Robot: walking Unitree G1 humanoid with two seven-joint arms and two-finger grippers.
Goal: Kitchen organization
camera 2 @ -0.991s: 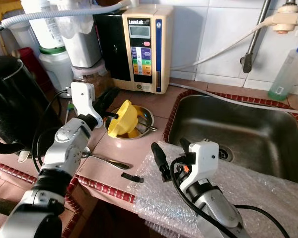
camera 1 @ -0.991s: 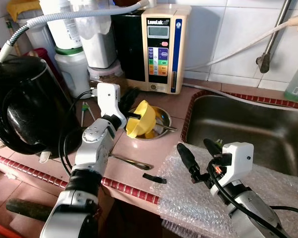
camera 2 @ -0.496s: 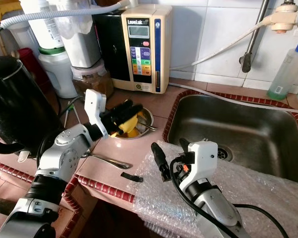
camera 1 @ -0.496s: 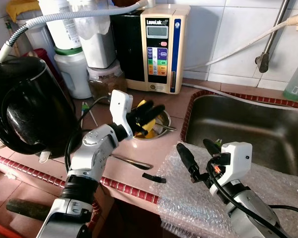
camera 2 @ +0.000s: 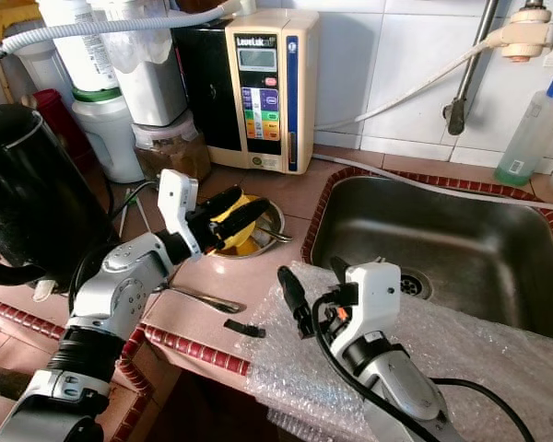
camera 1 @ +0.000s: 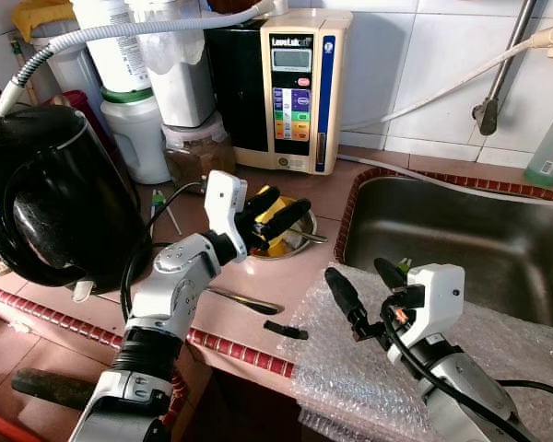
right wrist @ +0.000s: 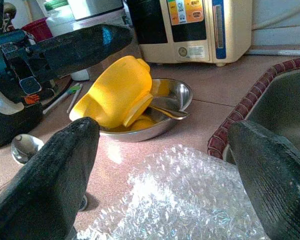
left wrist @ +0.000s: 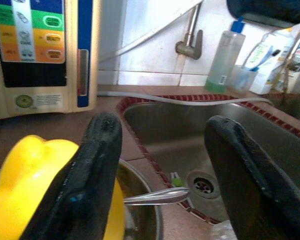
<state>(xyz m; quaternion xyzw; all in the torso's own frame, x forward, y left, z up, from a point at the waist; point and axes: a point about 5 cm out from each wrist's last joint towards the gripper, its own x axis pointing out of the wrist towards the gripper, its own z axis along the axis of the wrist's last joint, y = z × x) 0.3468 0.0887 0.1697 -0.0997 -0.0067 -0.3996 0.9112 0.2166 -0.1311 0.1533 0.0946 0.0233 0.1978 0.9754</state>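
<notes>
The tidying looks barely begun: the left end effector point(camera 1: 270, 208), fingers spread, hovers over the yellow cup point(right wrist: 115, 92) lying tilted in the steel bowl point(right wrist: 176, 96) on the bench point(camera 1: 336, 184), while the right end effector point(camera 1: 364, 287) waits spread above the bubble wrap point(camera 1: 350, 368).

My arms were silver metal with black joint bands and loose black cables. Each white wrist housing carried an end effector of two long black fingers: left end effector point(camera 1: 269, 210), right end effector point(camera 1: 366, 290).
</notes>
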